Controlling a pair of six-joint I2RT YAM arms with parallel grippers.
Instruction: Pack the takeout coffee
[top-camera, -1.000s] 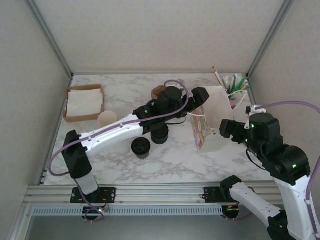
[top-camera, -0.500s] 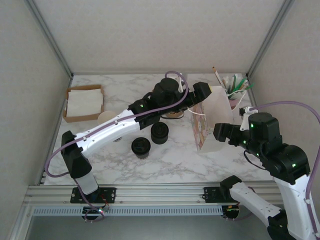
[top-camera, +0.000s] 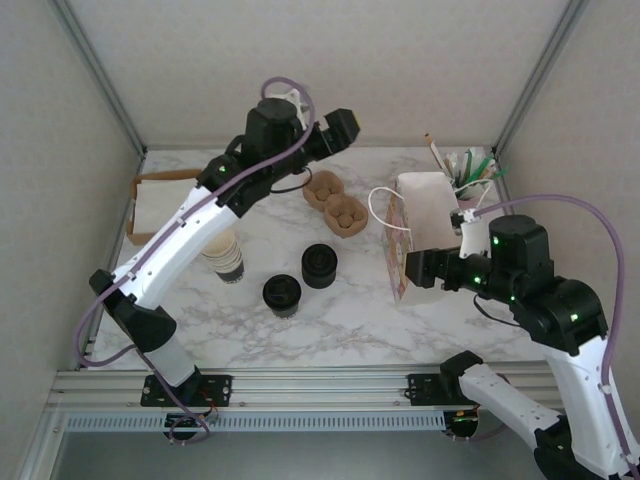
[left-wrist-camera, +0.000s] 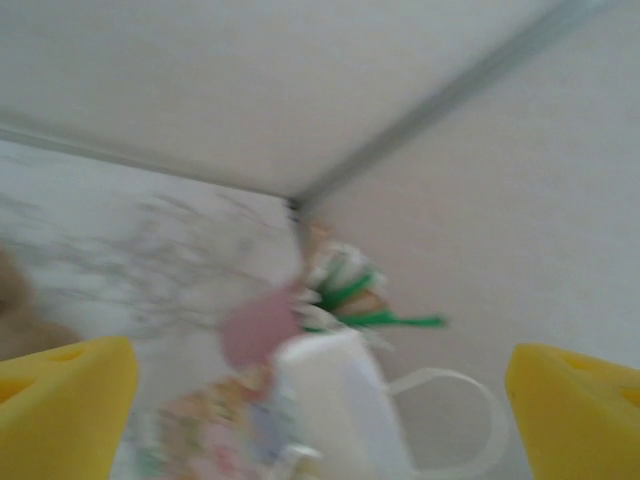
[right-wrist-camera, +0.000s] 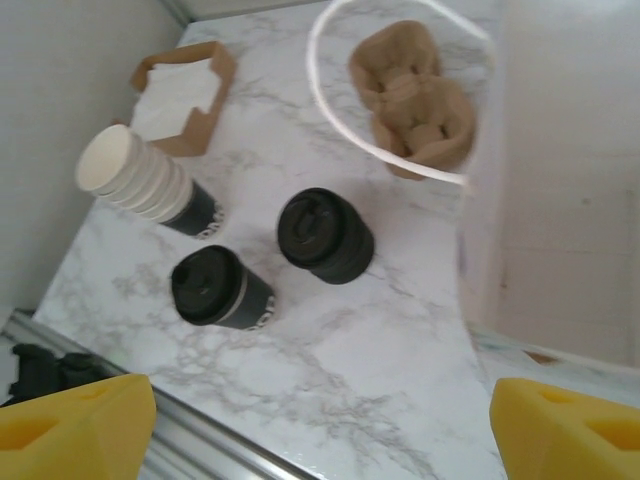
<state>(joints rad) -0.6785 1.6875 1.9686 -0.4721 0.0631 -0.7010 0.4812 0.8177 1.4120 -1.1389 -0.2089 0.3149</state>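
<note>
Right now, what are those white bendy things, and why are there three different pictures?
Those are two robot arms, the left arm and the right arm, bolted at a table's edge. The big picture looks down from above. The other two come from a small camera on each wrist; the yellow corners there are that arm's own jaws. On the marble table stand a lidded coffee cup, a second lidded cup, a stack of empty cups, a brown cup carrier, a box of napkins, a pot of straws and a white paper bag. Both jaws are wide open and hold nothing.
</note>
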